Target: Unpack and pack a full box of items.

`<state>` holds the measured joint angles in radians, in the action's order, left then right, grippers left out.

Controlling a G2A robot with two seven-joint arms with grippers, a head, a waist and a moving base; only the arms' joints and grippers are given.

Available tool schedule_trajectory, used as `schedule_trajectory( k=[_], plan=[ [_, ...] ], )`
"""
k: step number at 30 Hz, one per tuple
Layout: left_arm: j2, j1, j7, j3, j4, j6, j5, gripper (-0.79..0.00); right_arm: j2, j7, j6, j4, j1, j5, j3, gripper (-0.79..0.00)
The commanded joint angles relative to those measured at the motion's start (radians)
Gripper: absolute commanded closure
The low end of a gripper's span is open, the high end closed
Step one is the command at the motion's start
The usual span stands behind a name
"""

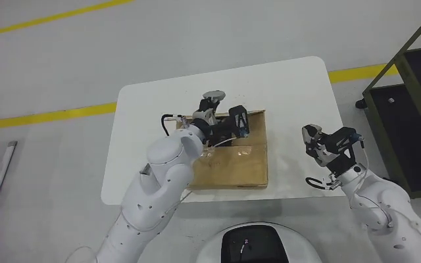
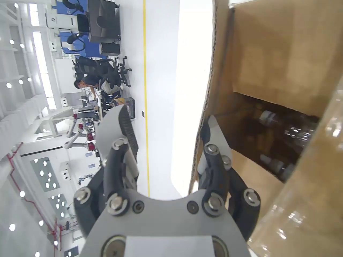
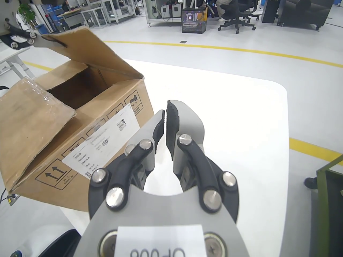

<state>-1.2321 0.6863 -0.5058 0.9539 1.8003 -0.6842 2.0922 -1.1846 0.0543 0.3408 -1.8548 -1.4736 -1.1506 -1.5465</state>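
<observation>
Top view: cardboard box [image 1: 230, 164] sits mid-desk [image 1: 289, 85], top open. Left hand [image 1: 212, 100] up at box's far edge, fingers wide apart, straddling raised far flap [image 3: 88, 52]; 1 finger [image 3: 37, 42] touching flap's edge. Left wrist view: dark bottle-like items [image 2: 273, 137] down inside box. Taped near flap [image 3: 29, 113] angled over opening. Right hand [image 3: 166, 113] hovers above desk, right of box, apart from it, fingers together, gripping nothing. White label [image 3: 107, 137] on box side.

Left arm [image 1: 164, 177]: white, jointed, elbow bent, stretched forward.
Left gripper [image 2: 167, 118]: grey fingers [image 2: 107, 132] with black ribbed pads, spread wide.
Right arm [image 1: 381, 200]: white, out to the side.
Right gripper [image 3: 164, 113]: black pads [image 3: 172, 124] almost meeting, holding nothing.
</observation>
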Motion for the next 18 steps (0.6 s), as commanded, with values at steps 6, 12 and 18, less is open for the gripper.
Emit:
schedule_trajectory(
  k=[6, 12, 18],
  plan=[
    [-0.027, -0.154, 0.087, -0.057, -0.177, 0.049, 0.059, -0.785, 0.001, 0.002, -0.003, -0.004, -0.001, -0.001, -0.003, -0.083],
    [-0.054, -0.267, 0.16, -0.137, -0.342, 0.085, 0.153, -0.785, 0.002, 0.005, -0.004, -0.011, -0.005, 0.0, -0.011, -0.083],
    [-0.085, -0.318, 0.192, -0.182, -0.467, 0.111, 0.139, -0.785, 0.004, 0.008, -0.005, -0.01, -0.01, 0.001, -0.02, -0.077]
  ],
)
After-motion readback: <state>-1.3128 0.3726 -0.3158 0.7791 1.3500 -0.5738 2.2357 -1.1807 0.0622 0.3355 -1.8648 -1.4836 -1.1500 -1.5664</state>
